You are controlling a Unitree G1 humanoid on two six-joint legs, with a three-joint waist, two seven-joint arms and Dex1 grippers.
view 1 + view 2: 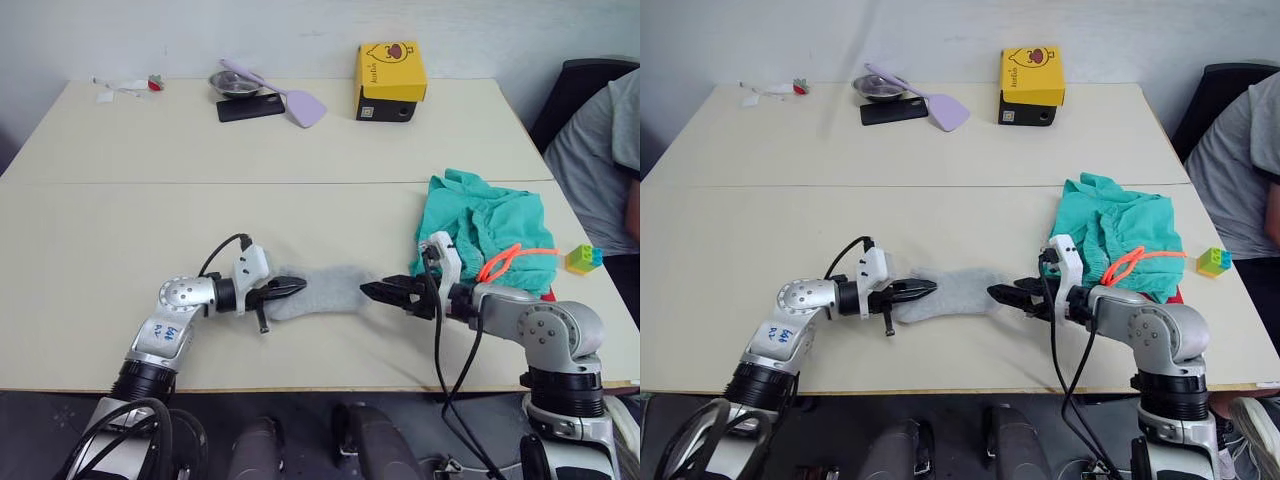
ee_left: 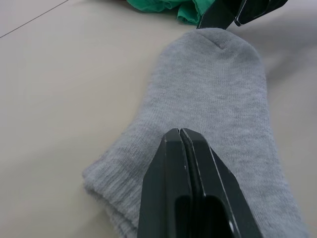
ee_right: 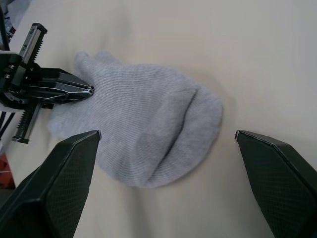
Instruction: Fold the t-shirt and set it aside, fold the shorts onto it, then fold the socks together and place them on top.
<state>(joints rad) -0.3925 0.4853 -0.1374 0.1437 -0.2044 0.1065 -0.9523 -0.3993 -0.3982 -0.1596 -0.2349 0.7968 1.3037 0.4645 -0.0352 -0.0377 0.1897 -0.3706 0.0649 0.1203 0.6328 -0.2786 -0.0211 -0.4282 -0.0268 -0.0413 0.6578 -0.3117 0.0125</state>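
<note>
From my station I see the far side of the table (image 1: 300,150) cluttered — a yellow box (image 1: 391,70) on a black base, a lilac spatula (image 1: 290,97) lying across a metal bowl (image 1: 234,83), a black phone (image 1: 250,108). A small toy block (image 1: 583,258) sits near the right edge — beside a seated person (image 1: 600,160).

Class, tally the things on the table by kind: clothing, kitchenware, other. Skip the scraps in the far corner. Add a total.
Clothing: 3 (shorts, socks bundle, t-shirt edge beneath shorts)
Kitchenware: 2 (bowl, spatula)
Other: 3 (yellow box, phone, toy blocks)
Total: 8
</note>
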